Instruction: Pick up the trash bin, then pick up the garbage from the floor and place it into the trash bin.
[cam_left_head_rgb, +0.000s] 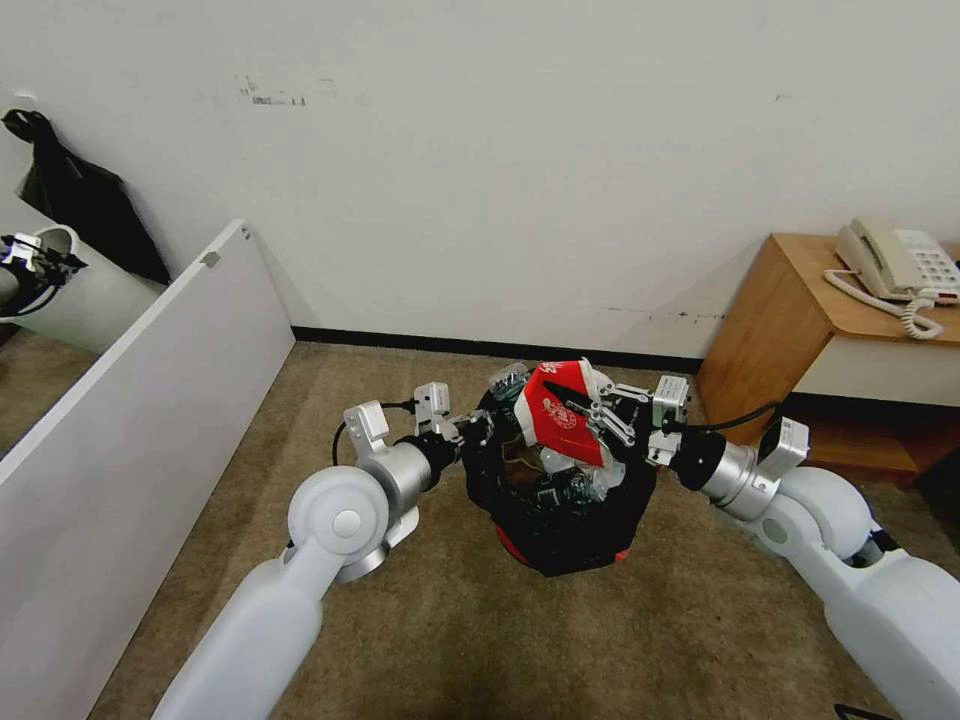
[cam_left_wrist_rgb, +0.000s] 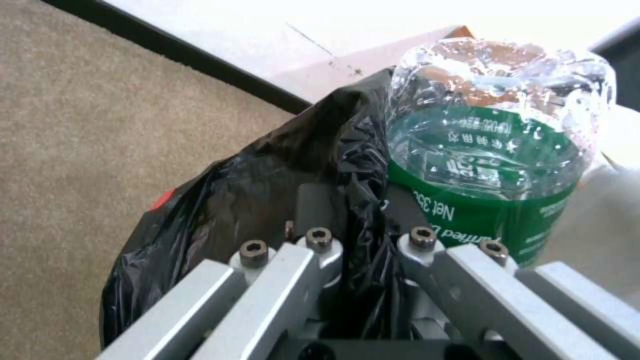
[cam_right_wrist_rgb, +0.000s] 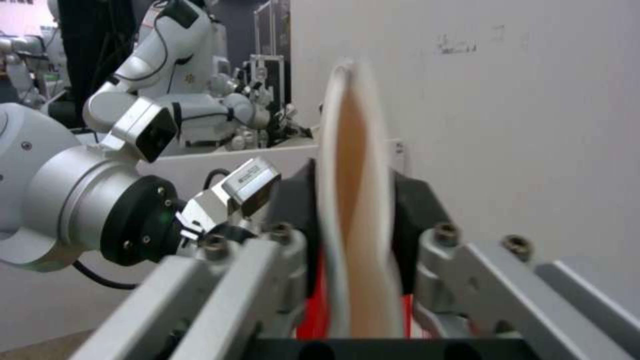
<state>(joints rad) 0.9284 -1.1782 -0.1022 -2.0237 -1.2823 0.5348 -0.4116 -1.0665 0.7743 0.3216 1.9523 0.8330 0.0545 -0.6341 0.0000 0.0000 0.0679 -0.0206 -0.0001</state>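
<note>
The trash bin (cam_left_head_rgb: 512, 545) is red, lined with a black bag (cam_left_head_rgb: 590, 520), and sits in the middle of the head view over the beige carpet floor (cam_left_head_rgb: 420, 630). My left gripper (cam_left_head_rgb: 472, 428) is shut on its bagged rim; in the left wrist view the gripper (cam_left_wrist_rgb: 363, 215) pinches black plastic (cam_left_wrist_rgb: 267, 185). A clear bottle with a green label (cam_left_wrist_rgb: 493, 160) stands inside the bin. My right gripper (cam_left_head_rgb: 592, 408) is opening to let go of a flattened red-white carton (cam_left_head_rgb: 552, 412) held above the bin's mouth. In the right wrist view the carton (cam_right_wrist_rgb: 353, 125) shows edge-on between the fingers (cam_right_wrist_rgb: 293, 195).
A white partition board (cam_left_head_rgb: 140, 400) leans along the left, with a pale round container (cam_left_head_rgb: 70, 285) behind it. A wooden table (cam_left_head_rgb: 790, 320) with a telephone (cam_left_head_rgb: 895, 262) stands at the right by the wall. Open carpet lies in front of the bin.
</note>
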